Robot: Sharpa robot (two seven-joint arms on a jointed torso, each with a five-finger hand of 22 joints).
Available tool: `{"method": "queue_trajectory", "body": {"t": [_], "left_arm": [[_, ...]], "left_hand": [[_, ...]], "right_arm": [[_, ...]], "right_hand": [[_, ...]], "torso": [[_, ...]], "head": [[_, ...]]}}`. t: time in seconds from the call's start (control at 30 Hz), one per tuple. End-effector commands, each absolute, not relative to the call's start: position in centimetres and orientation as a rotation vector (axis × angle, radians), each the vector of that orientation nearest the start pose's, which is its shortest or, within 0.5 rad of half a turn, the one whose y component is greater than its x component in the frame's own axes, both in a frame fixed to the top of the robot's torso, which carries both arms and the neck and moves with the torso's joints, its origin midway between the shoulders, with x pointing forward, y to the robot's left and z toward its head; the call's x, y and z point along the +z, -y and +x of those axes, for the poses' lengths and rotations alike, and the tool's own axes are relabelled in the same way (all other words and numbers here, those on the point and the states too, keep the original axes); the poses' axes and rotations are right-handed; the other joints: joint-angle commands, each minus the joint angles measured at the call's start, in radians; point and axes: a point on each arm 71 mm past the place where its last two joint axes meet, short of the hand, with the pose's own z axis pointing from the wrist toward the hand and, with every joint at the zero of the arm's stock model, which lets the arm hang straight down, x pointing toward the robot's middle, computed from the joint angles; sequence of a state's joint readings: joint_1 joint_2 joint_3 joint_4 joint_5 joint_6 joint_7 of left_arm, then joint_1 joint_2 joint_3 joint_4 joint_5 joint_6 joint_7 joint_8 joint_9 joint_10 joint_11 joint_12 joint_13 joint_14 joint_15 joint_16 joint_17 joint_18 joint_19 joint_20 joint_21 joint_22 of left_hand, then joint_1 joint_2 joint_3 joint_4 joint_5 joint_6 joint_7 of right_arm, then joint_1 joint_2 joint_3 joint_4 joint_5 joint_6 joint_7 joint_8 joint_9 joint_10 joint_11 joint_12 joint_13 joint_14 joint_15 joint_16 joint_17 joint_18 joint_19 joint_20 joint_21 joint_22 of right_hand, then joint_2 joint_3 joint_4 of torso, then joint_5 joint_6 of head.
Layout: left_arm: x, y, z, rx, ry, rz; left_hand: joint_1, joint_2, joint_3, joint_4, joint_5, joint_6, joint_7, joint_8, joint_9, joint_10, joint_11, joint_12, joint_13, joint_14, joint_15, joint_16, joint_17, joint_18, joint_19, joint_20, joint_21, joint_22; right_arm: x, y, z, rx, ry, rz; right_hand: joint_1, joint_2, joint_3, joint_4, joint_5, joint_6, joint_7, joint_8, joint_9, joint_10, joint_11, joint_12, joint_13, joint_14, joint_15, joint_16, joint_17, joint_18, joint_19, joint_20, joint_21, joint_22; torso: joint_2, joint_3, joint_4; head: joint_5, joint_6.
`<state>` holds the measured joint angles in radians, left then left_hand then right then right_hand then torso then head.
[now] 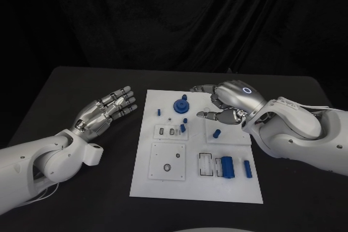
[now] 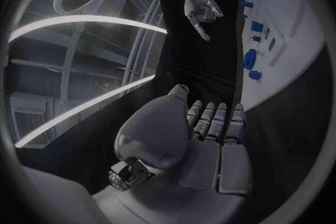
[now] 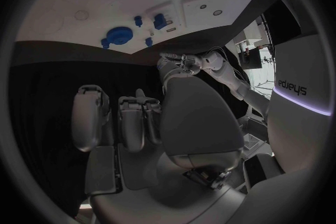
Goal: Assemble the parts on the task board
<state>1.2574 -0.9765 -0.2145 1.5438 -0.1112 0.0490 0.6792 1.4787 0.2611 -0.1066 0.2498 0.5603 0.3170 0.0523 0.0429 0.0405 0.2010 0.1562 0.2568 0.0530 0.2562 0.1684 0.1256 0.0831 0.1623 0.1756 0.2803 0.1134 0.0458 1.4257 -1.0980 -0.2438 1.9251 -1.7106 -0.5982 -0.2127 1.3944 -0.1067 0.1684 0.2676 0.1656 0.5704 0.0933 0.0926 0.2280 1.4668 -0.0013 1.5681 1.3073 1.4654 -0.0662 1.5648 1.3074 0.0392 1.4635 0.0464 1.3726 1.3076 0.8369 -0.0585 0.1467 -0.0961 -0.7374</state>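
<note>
The white task board (image 1: 195,191) lies in the middle of the black table. On its far part a round blue part (image 1: 180,107) stands, with small blue pegs (image 1: 183,126) near it. A blue block (image 1: 227,166) and a blue bar (image 1: 248,168) sit in the near right area. My right hand (image 1: 225,103) hovers over the board's far right corner, fingers loosely bent and apart, nothing in them. My left hand (image 1: 108,109) is held left of the board, fingers straight and close together. In the right wrist view my hand (image 3: 140,123) is bare, with the round part (image 3: 119,35) beyond it.
White inset plates (image 1: 167,161) with small holes sit on the board's near left. Black table (image 1: 87,202) surrounds the board on every side. The left wrist view has my left hand (image 2: 210,140), the board's edge (image 2: 294,39) and my right hand (image 2: 199,3) across it.
</note>
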Motion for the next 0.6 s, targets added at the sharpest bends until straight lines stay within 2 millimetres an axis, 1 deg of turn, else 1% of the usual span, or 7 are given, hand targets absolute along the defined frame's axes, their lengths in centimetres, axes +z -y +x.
{"method": "queue_trajectory", "body": {"t": [0.03,0.07,0.33,0.43,0.47,0.57,0.6], "left_arm": [[-16.7,-24.8,46.3,-1.837,-1.346,-0.717],[-16.2,-24.7,46.5,-1.832,-1.345,-0.708],[-13.6,-23.3,48.7,-1.785,-1.434,-0.685],[-13.6,-22.6,49.2,-1.758,-1.501,-0.698],[-13.7,-22.4,49.4,-1.744,-1.527,-0.702],[-14.1,-21.4,49.9,-1.659,-1.639,-0.666],[-14.2,-21.0,50.0,-1.618,-1.679,-0.635]], "left_hand": [[0.015,-0.009,0.021,0.018,0.008,0.032,0.014,0.006,0.003,0.07,0.019,0.103,0.017,0.103,0.002,0.085,0.028,0.019,0.128,-0.001,0.076,0.027],[0.02,-0.011,0.027,0.022,0.008,0.04,0.016,0.007,0.004,0.109,0.027,0.153,0.028,0.154,0.004,0.124,0.043,0.019,0.179,-0.001,0.106,0.039],[0.001,-0.01,0.073,0.029,-0.022,0.234,0.074,0.052,0.026,0.298,0.06,0.405,0.147,0.354,0.001,0.41,0.163,0.008,0.429,-0.001,0.277,0.112],[-0.038,-0.012,0.071,0.044,-0.079,0.295,0.088,0.077,0.03,0.375,0.043,0.574,0.262,0.424,-0.013,0.642,0.297,0.012,0.526,-0.016,0.393,0.173],[-0.048,-0.003,0.076,0.043,-0.096,0.341,0.098,0.097,0.035,0.395,0.036,0.636,0.307,0.434,-0.018,0.726,0.348,0.015,0.551,-0.024,0.434,0.197],[-0.061,0.005,0.093,0.042,-0.127,0.365,0.112,0.136,0.037,0.459,-0.012,0.797,0.43,0.486,-0.06,0.947,0.48,0.017,0.647,-0.062,0.564,0.275],[-0.091,0.022,0.101,0.052,-0.141,0.383,0.119,0.175,0.038,0.49,-0.037,0.932,0.54,0.563,-0.076,1.145,0.663,0.012,0.688,-0.1,0.773,0.416]], "right_arm": [[-10.6,21.9,41.0,0.659,-1.271,-0.242],[-10.6,22.1,41.2,0.655,-1.272,-0.236],[-11.0,23.8,42.7,0.605,-1.307,-0.181],[-11.2,24.4,43.2,0.582,-1.324,-0.167],[-11.3,24.6,43.4,0.574,-1.33,-0.162],[-11.7,25.3,43.9,0.544,-1.346,-0.146],[-11.8,25.6,44.0,0.535,-1.351,-0.141]], "right_hand": [[0.002,0.025,0.005,-0.006,0.02,0.084,0.005,0.021,0.019,0.104,0.009,0.003,0.264,0.105,0.011,0.006,0.263,0.002,0.032,0.007,0.024,0.209],[0.006,0.03,0.007,-0.011,0.03,0.096,0.006,0.025,0.02,0.104,0.01,0.003,0.264,0.105,0.012,0.006,0.263,0.0,0.036,0.008,0.032,0.212],[0.025,0.052,0.02,-0.031,0.076,0.115,0.01,0.023,0.016,0.104,0.013,0.003,0.264,0.105,0.015,0.006,0.263,-0.002,0.04,0.011,0.044,0.215],[0.026,0.055,0.021,-0.032,0.081,0.118,0.011,0.023,0.016,0.104,0.013,0.003,0.264,0.105,0.015,0.006,0.263,-0.003,0.042,0.011,0.048,0.216],[0.025,0.055,0.021,-0.032,0.082,0.119,0.011,0.023,0.015,0.104,0.013,0.003,0.264,0.105,0.015,0.006,0.263,-0.003,0.042,0.012,0.048,0.216],[0.027,0.061,0.024,-0.033,0.086,0.123,0.011,0.023,0.015,0.104,0.013,0.003,0.264,0.105,0.015,0.006,0.263,-0.003,0.042,0.012,0.049,0.216],[0.027,0.061,0.024,-0.033,0.086,0.123,0.011,0.023,0.015,0.104,0.013,0.003,0.264,0.105,0.015,0.006,0.263,-0.003,0.042,0.012,0.049,0.216]], "torso": [[-0.006,0.0032,0.0013],[-0.007,0.0043,0.0012],[-0.044,0.0286,-0.0127],[-0.054,0.0359,-0.0167],[-0.061,0.0429,-0.0206],[-0.072,0.0523,-0.0232],[-0.077,0.0566,-0.0245]], "head": [[0.009,0.012],[0.011,0.021],[0.034,0.003],[0.04,0.007],[0.047,0.006],[0.052,0.004],[0.053,-0.001]]}}
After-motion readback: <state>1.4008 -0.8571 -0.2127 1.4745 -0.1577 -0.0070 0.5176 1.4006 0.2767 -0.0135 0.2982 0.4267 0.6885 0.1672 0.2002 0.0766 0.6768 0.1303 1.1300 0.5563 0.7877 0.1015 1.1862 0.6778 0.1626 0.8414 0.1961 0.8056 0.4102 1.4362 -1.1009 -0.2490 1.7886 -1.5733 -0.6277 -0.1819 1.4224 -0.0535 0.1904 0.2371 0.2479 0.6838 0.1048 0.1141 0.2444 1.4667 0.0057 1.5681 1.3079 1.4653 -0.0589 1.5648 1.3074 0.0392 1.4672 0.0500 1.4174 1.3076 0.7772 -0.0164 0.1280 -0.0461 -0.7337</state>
